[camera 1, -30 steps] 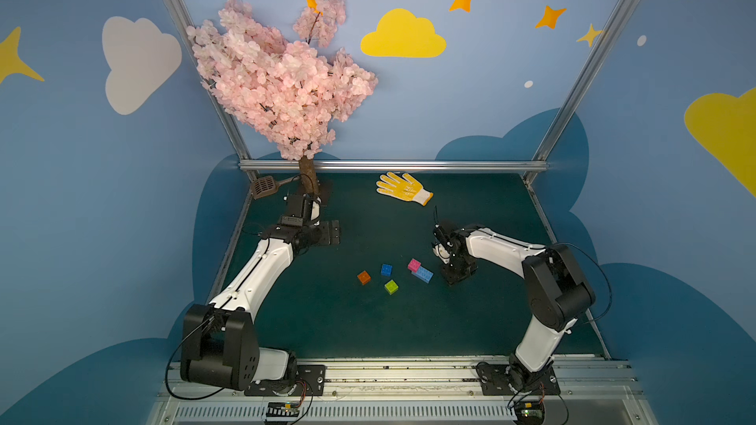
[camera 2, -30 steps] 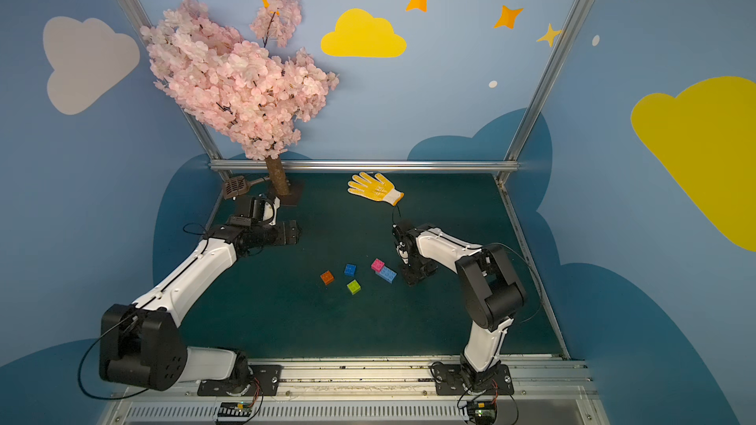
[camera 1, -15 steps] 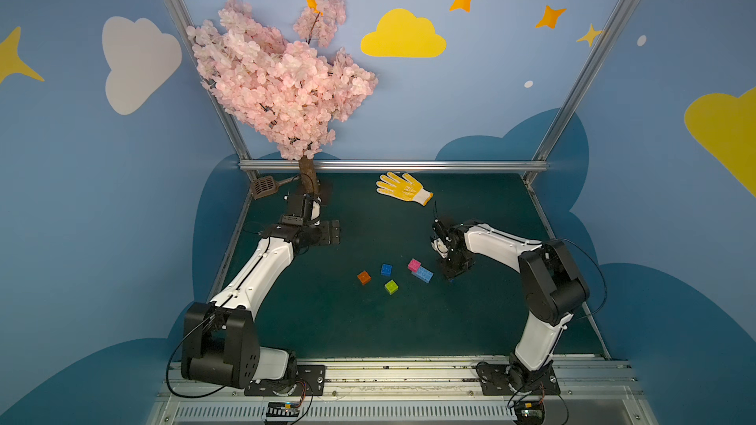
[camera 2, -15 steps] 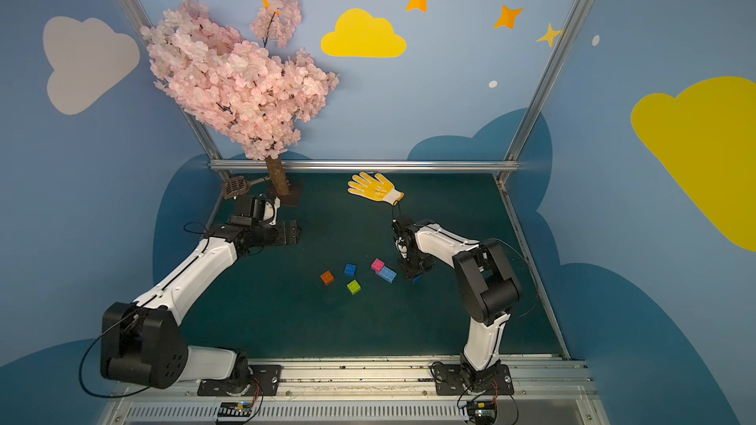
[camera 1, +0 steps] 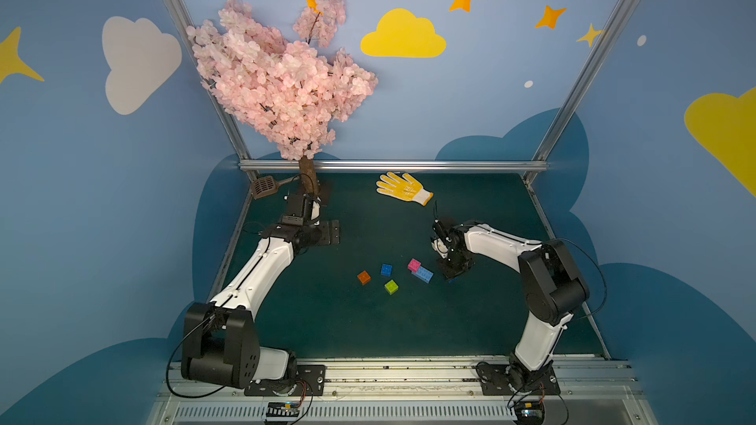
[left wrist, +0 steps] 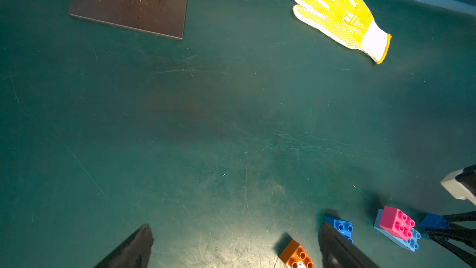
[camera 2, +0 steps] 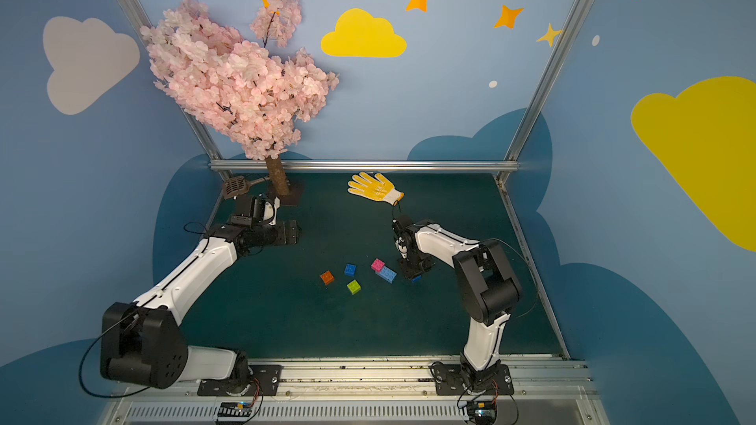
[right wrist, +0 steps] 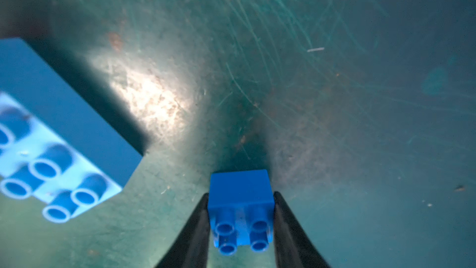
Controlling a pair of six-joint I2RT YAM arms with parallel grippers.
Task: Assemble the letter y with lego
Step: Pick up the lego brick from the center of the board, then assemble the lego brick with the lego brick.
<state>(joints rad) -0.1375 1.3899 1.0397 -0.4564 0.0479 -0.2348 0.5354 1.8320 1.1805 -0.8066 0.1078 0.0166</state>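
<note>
Four loose lego bricks lie mid-table in both top views: orange [camera 1: 363, 277], dark blue [camera 1: 386, 269], lime green [camera 1: 391, 287], and a pink one [camera 1: 414, 265] stacked on one end of the longer light blue brick [camera 1: 424, 275]. My right gripper [right wrist: 241, 195] reaches down just right of that pair. It is shut on a second dark blue square brick [right wrist: 239, 189], studs facing the wrist camera, at table level. My left gripper [left wrist: 235, 228] hovers open and empty at the back left, with the orange brick [left wrist: 296, 255] near one fingertip. No assembled letter y is in view.
A yellow glove [camera 1: 403, 188] lies at the back centre. A pink blossom tree stands on a dark plate [left wrist: 128, 9] at the back left, with a brown scoop [camera 1: 264, 186] beside it. Metal rails border the green mat.
My right gripper's jaws have narrowed onto the dark blue brick, and the right arm has shifted slightly. The left arm has not moved.
</note>
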